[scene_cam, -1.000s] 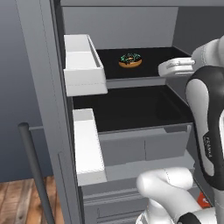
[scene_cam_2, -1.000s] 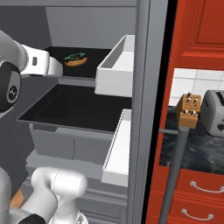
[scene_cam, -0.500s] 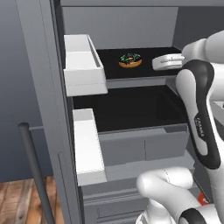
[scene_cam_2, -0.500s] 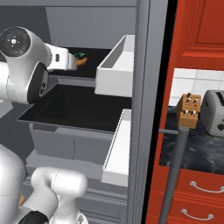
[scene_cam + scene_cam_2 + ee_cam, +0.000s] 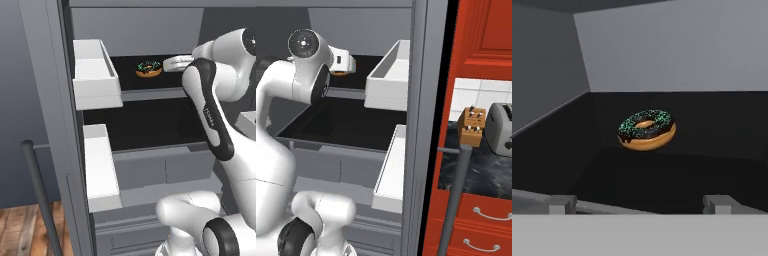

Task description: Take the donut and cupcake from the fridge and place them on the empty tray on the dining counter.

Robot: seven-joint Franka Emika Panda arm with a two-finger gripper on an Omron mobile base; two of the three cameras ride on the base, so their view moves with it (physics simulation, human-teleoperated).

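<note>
The donut [image 5: 647, 130], a tan ring with dark icing and teal sprinkles, lies on the upper black shelf [image 5: 132, 75] of the open fridge [image 5: 150, 30]. In the hand view it sits centred ahead of my gripper [image 5: 640, 205], beyond the fingertips [image 5: 562, 204]. The jaws stand wide open with nothing between them. From the left base view my gripper [image 5: 167, 64] is just right of the donut [image 5: 149, 69], at shelf height. From the right, the hand [image 5: 345, 62] covers most of the donut [image 5: 339, 73]. The cupcake, tray and dining counter are out of view.
White door bins [image 5: 95, 75] [image 5: 100, 165] line the left door, two more [image 5: 391, 75] the right door. A lower black shelf [image 5: 145, 125] and grey drawers [image 5: 165, 170] lie below. A knife block [image 5: 472, 126] and toaster [image 5: 501, 130] stand by red cabinets [image 5: 481, 30].
The arm has swung in and the hand has moved left along the upper shelf, closer to the donut. The jaws stayed open and the donut has not moved.
</note>
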